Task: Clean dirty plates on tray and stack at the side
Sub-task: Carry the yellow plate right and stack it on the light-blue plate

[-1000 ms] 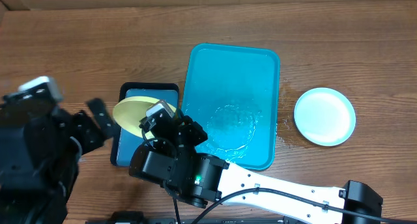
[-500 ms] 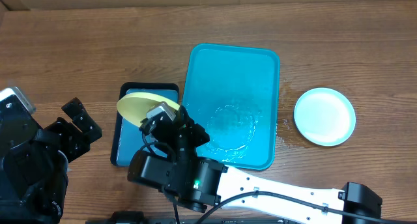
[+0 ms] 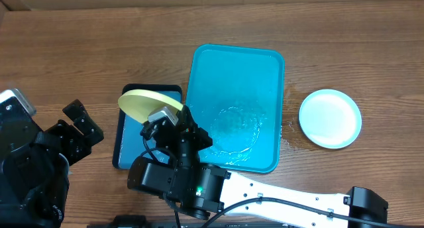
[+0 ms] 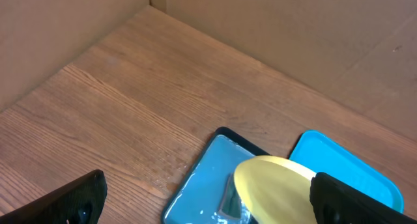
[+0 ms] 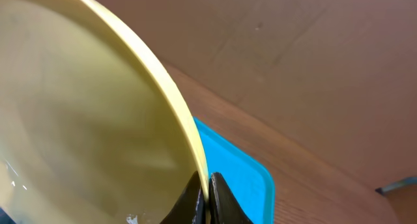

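Observation:
My right gripper [image 3: 163, 115] is shut on the rim of a yellow-green plate [image 3: 141, 103] and holds it tilted over the far end of the small black-rimmed blue tray [image 3: 130, 140]. In the right wrist view the fingers [image 5: 207, 199] pinch the plate's edge [image 5: 85, 120]. The large turquoise tray [image 3: 236, 75] lies to the right with wet smears near its front. A light blue plate [image 3: 330, 118] lies flat on the table at the right. My left gripper [image 3: 83, 125] is open and empty, left of the small tray. A second yellow-green plate is out of view.
The left wrist view shows the held plate [image 4: 273, 185] over the small tray [image 4: 199, 182], a corner of the turquoise tray [image 4: 348, 168], my open left gripper [image 4: 208, 208], and cardboard walls behind the table. Water drops lie beside the turquoise tray's right edge [image 3: 286, 128].
My left arm has pulled back to the left, away from the small tray. My right gripper has shifted the yellow-green plate slightly toward the far side.

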Controlling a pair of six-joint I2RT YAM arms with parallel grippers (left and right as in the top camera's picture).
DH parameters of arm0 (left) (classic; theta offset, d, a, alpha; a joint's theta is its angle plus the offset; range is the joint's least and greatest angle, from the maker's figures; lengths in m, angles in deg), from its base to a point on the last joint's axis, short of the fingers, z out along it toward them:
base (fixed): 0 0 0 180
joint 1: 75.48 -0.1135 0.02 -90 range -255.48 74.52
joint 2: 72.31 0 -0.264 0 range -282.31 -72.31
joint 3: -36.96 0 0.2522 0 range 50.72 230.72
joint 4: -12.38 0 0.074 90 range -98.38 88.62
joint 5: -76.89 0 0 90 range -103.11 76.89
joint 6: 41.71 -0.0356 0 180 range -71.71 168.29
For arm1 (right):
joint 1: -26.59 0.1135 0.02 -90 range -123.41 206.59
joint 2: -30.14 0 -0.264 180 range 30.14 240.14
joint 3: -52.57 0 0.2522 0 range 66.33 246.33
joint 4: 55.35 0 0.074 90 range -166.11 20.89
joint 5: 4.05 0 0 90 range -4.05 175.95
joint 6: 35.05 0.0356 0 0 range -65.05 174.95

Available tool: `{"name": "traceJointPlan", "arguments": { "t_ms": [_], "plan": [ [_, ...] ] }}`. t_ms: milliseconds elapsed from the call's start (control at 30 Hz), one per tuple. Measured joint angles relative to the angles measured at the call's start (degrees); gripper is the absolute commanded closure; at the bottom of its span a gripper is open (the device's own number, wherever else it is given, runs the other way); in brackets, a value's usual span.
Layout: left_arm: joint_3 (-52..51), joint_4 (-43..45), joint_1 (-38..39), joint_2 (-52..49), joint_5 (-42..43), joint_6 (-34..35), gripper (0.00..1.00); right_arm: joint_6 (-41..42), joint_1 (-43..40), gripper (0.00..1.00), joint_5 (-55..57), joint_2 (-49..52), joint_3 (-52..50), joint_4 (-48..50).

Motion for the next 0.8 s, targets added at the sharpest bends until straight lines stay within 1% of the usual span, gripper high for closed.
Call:
{"name": "traceJointPlan", "arguments": {
  "t_ms": [700,767,800],
  "plan": [
    [0.0,0.0,0.0,0.0,0.0,0.0,0.00,0.7,-0.7,0.95,1.0,0.0,0.0,1.6],
    [0.0,0.0,0.0,0.0,0.0,0.0,0.00,2.3,-2.2,0.94,-1.0,0.0,0.0,3.2],
    [0.0,0.0,0.0,0.0,0.0,0.0,0.00,2.9,-3.2,0.96,-3.0,0.0,0.0,3.9]
  ]
}}
